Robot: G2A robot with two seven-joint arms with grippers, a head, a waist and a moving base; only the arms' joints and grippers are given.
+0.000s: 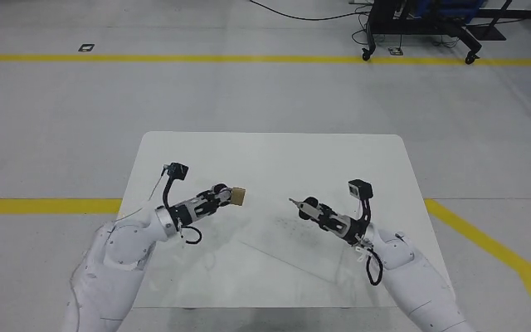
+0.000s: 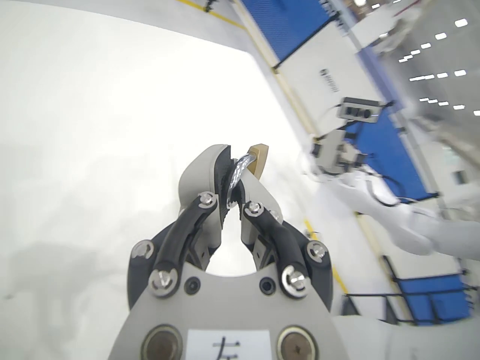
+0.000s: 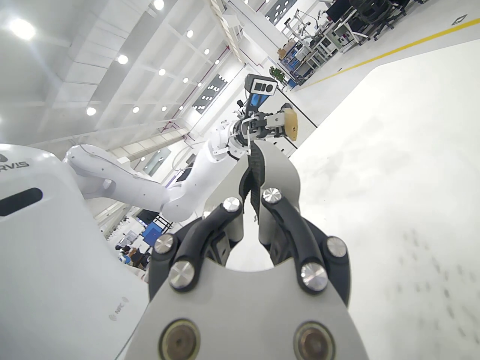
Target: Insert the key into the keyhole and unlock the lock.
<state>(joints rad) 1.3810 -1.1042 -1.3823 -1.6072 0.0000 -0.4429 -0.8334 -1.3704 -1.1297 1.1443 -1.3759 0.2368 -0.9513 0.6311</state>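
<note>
Jaws of the left gripper [image 2: 235,168] are clenched on the lock [image 2: 260,158], which is held above the table [image 1: 274,158]. Jaws of the right gripper [image 1: 306,207] are pressed together on the key [image 1: 294,202]. Its tip faces the lock and is apart from it.

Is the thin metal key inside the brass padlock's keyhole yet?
No: in the top view the brass padlock in the left gripper and the thin metal key in the right gripper are held clearly apart.

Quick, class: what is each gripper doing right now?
Left gripper: shut on the padlock, by its shackle.
Right gripper: shut on the key.
</note>
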